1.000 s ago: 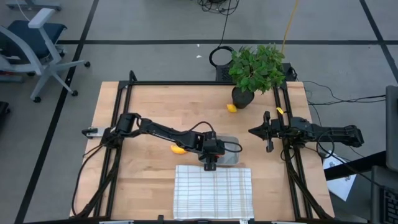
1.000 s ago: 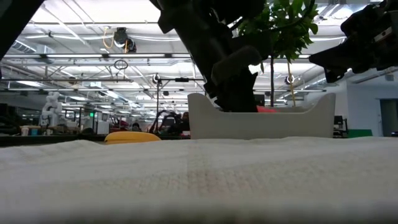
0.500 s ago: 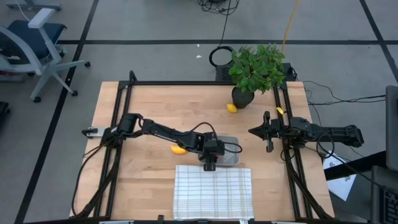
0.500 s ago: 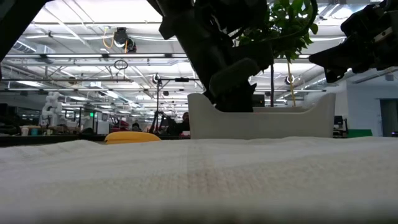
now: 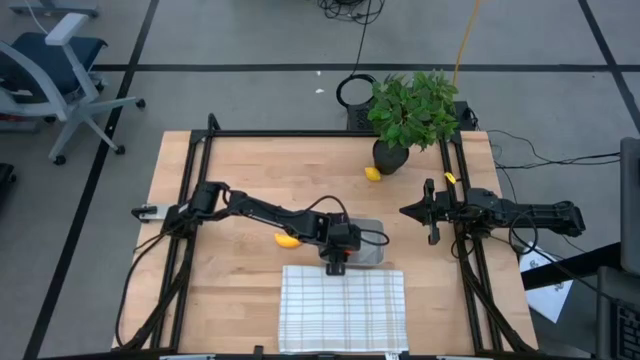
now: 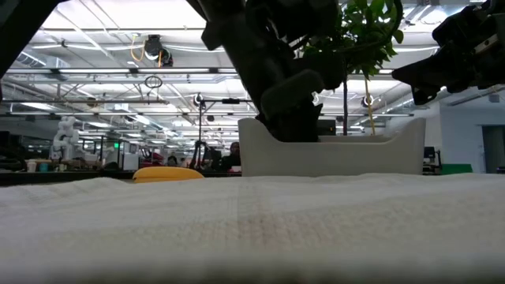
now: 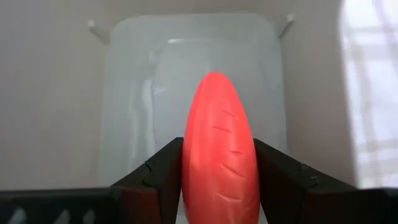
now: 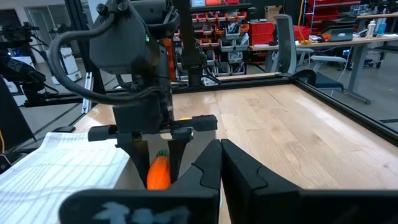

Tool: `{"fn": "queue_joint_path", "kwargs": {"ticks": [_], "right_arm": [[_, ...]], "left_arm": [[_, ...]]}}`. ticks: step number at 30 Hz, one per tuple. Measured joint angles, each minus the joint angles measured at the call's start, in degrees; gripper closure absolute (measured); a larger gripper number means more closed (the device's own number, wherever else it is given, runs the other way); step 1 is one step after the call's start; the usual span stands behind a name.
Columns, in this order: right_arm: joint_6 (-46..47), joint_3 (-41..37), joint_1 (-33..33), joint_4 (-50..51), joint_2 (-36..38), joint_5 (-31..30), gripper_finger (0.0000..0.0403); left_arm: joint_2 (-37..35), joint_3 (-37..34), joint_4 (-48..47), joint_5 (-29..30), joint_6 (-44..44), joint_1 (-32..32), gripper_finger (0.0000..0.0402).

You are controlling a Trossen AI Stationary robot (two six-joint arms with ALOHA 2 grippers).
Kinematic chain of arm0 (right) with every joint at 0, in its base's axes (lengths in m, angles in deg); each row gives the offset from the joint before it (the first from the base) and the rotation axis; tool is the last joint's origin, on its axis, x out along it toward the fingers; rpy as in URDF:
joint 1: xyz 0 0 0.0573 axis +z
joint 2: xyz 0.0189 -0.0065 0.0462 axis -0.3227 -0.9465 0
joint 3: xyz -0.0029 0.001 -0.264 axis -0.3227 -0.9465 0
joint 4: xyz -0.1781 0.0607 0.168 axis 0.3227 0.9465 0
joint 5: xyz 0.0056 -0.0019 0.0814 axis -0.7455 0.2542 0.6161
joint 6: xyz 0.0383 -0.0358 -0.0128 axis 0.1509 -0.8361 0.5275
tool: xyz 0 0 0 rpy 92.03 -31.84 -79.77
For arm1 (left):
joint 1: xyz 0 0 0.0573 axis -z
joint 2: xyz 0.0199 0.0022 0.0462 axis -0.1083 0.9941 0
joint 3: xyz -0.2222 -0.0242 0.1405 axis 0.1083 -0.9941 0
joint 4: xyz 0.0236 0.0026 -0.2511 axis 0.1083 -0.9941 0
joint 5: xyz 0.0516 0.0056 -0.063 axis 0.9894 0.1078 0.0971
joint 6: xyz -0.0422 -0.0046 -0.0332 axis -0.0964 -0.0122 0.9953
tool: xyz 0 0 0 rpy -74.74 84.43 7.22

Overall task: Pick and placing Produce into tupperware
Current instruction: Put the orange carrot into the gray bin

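Observation:
My left gripper (image 5: 337, 260) hangs over the left end of the tupperware (image 5: 371, 249), a shallow translucent tub, and is shut on the orange carrot (image 7: 217, 130). The right wrist view shows the carrot (image 8: 158, 173) with its green top upward between the fingers. The yellow banana (image 5: 287, 239) lies on the wood just left of the tub. The small lemon (image 5: 372, 174) sits by the plant pot. My right gripper (image 5: 408, 211) waits shut at the table's right side, above the wood. My left gripper pinches the carrot's thick upper part (image 7: 194, 177) between its two fingers (image 7: 158, 180), one on each side. The fingers come from above, pointing down. The carrot stands upright with its tip pointing down into the tupperware (image 7: 124, 93); whether the tip touches the floor cannot be told.
A white grid-lined cloth (image 5: 343, 305) lies at the near edge, right in front of the tub. A leafy potted plant (image 5: 410, 110) stands at the far right. Black frame rails run along the table's left and right sides. Bare wood (image 5: 270, 175) spreads over the far left.
My left gripper has shifted slightly over the tupperware's left end, keeping the carrot in its hold. The banana, lemon and tub have stayed where they were.

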Motion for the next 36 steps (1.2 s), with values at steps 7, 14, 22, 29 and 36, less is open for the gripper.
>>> {"fn": "queue_joint_path", "kwargs": {"ticks": [7, 14, 22, 29, 36], "right_arm": [[0.0, 0.0, 0.0, 0.0, 0.0, 0.0, 0.0403], [0.0, 0.0, 0.0, 0.3, 0.0, 0.0, 0.0403], [0.0, 0.0, 0.0, 0.4, 0.0, 0.0, 0.0403], [0.0, 0.0, 0.0, 0.4, 0.0, 0.0, 0.0403], [0.0, 0.0, 0.0, 0.4, 0.0, 0.0, 0.0403]], "left_arm": [[1.4, 0.0, 0.5, -0.8, 0.7, -1.2, 0.0231], [1.4, 0.0, 0.5, -1.5, 0.1, -1.5, 0.0231], [1.5, 0.0, 0.6, -2.8, -0.7, -1.5, 0.0210], [1.5, 0.0, 0.8, -2.8, -0.7, -1.5, 0.0165], [-0.4, -0.1, 0.4, -1.4, -3.6, -1.5, 0.0156]]}}
